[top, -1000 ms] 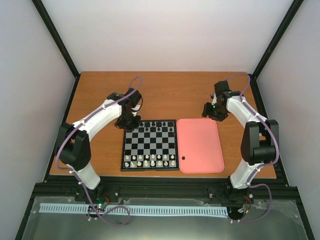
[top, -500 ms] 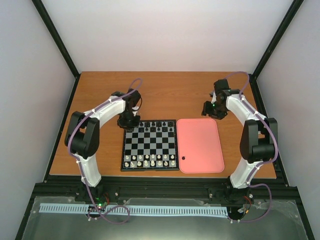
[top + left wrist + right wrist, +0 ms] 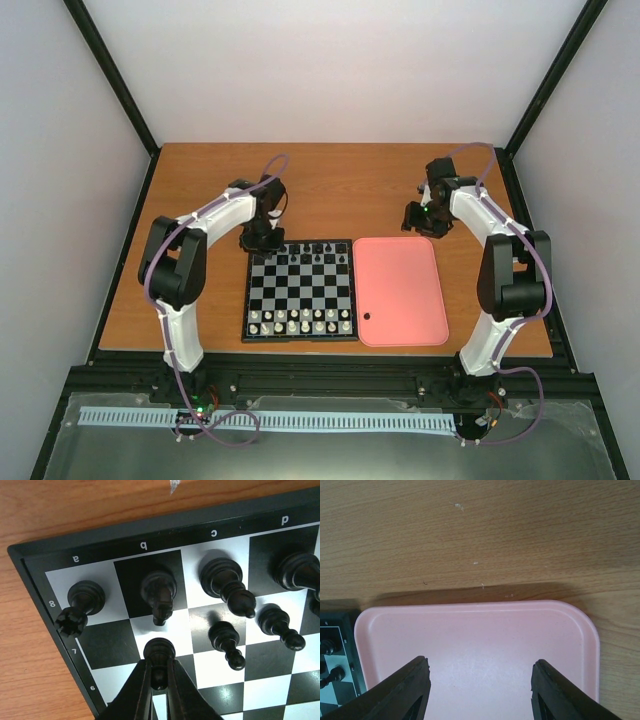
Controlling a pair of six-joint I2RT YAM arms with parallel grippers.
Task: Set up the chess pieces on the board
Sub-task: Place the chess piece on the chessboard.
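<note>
The board (image 3: 247, 300) lies at the table's middle, with black chess pieces (image 3: 316, 252) on its far rows and white ones on its near rows. My left gripper (image 3: 258, 238) hangs over the board's far left corner. In the left wrist view it (image 3: 159, 672) is shut on a black pawn (image 3: 159, 650), held base-down by column b, row 7; I cannot tell whether it touches the board. A rook (image 3: 82, 600), a knight (image 3: 159, 592), a bishop (image 3: 227, 585) and two pawns (image 3: 227, 641) stand beyond. My right gripper (image 3: 418, 220) is open and empty over the tray's far edge (image 3: 480, 680).
A pink tray (image 3: 400, 285) lies right of the board and touches it; it has one small dark spot (image 3: 367, 317) near its front left. It fills the right wrist view (image 3: 480, 630), with the board's corner (image 3: 350, 645) at left. Bare wood table (image 3: 340, 190) lies beyond.
My left arm's elbow has swung back and to the right while its gripper stayed at the board's far left corner. My right gripper has shifted slightly farther away.
</note>
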